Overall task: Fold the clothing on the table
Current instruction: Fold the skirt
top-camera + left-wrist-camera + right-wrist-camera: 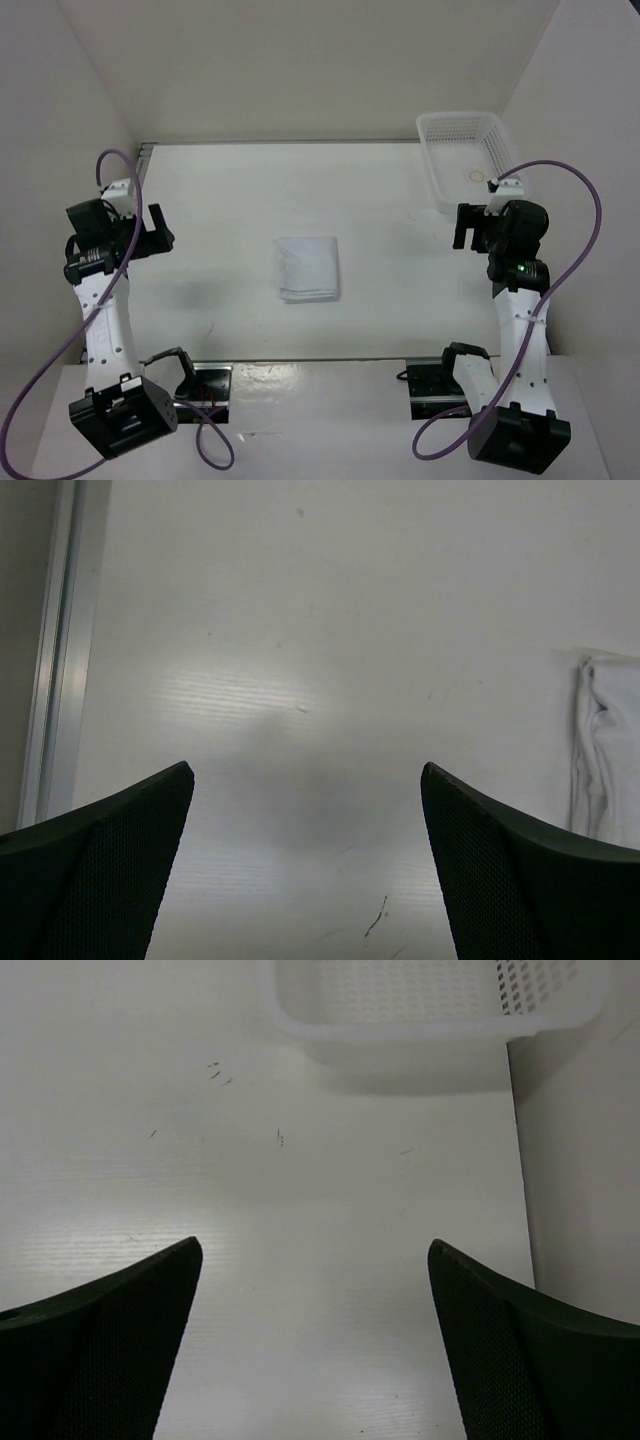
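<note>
right gripper jaws spread wide, dark textured fingers in both lower corners, white table under them, white mesh basket at top edge, small dark specks just left of it, wall at right

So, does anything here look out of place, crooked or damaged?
Nothing stands out. The clothing lies folded in the middle of the table, the basket stands upright in the far right corner, and the left gripper and right gripper are open and empty.
</note>
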